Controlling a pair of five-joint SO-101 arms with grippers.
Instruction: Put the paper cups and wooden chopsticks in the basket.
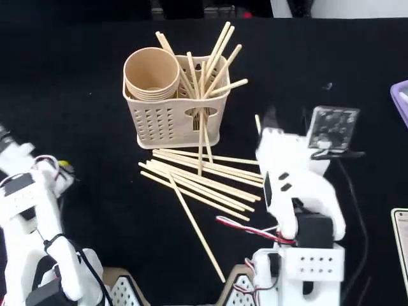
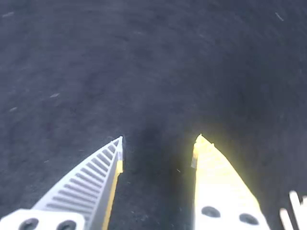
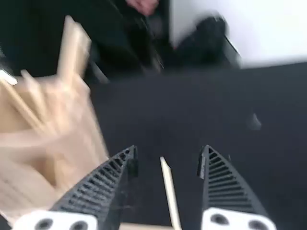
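A beige slotted basket stands at the back middle of the black table. Stacked paper cups sit in its left part, and several wooden chopsticks stand upright beside them. More loose chopsticks lie fanned out on the cloth in front of the basket. My right gripper is open, just right of the basket, with one chopstick lying on the table well below its fingers; its tip pokes out beside the gripper. My left gripper is open over bare black cloth, and its arm is at the near left.
A purple object sits at the right edge, with a flat beige item nearer the front. One long chopstick slants toward the arm bases at the front edge. The basket looms close beside the right gripper.
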